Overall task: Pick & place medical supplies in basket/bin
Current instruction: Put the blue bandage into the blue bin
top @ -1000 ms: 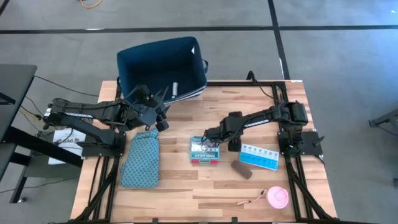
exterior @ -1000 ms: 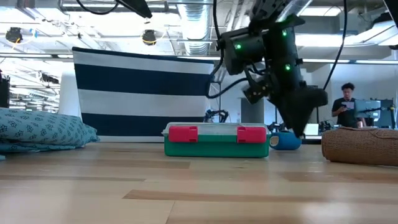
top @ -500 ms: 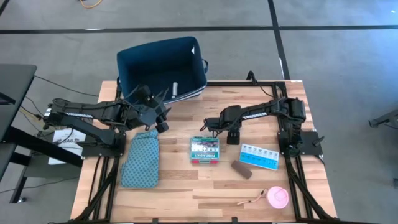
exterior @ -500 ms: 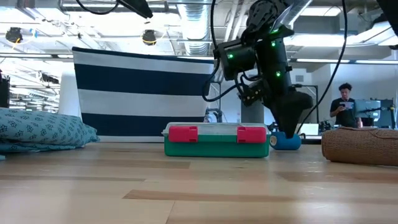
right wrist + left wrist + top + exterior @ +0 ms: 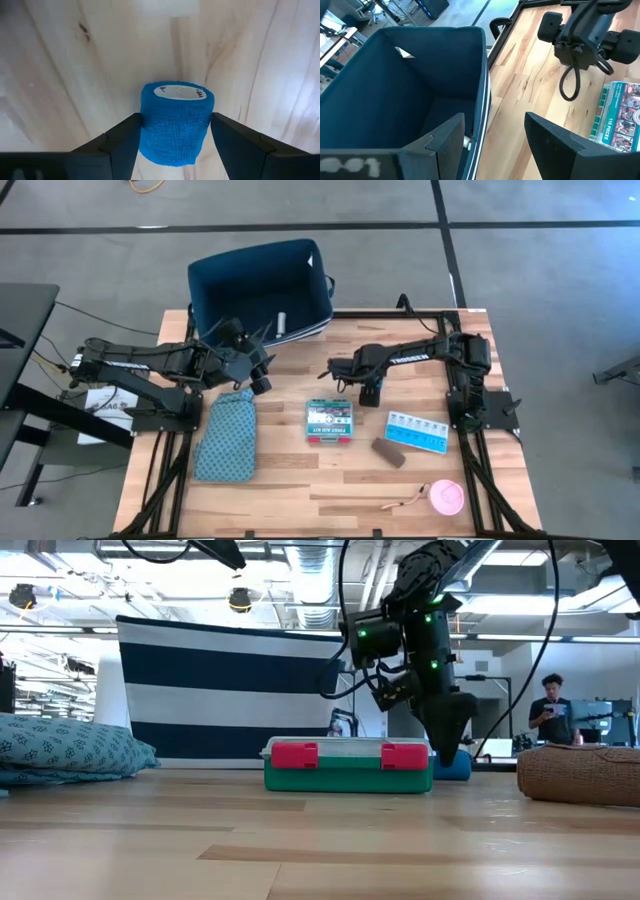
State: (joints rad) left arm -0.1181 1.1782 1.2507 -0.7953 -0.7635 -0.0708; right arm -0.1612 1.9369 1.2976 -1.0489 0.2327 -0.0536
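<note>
My right gripper [image 5: 371,388] [image 5: 446,750] [image 5: 175,118] points down, open, over a blue roll [image 5: 176,122] [image 5: 456,767] that lies on its side on the table. One finger is on either side of the roll. The high view hides the roll under the arm. The green-white box [image 5: 329,420] [image 5: 347,765] lies flat just nearer and to the left. My left gripper [image 5: 258,370] [image 5: 495,120] waits open at the near rim of the navy bin [image 5: 215,290] [image 5: 420,75]. A white tube [image 5: 281,323] lies inside the bin. My right gripper comes from above with its fingers [image 5: 127,137] close against both sides of the blue roll's wall [image 5: 150,125]. I cannot tell whether they touch it. The roll lies on its side on the table.
The light blue pill organiser [image 5: 417,431], the brown block [image 5: 388,451] [image 5: 580,775] and the pink disc [image 5: 445,498] lie toward the near right. The blue patterned pouch [image 5: 226,438] [image 5: 60,750] lies near left. A person stands in the room beyond the table.
My right gripper has moved toward the table's far edge and slightly left. It started beside the green-white box's right end and now stands around the blue roll. The left arm has kept still.
</note>
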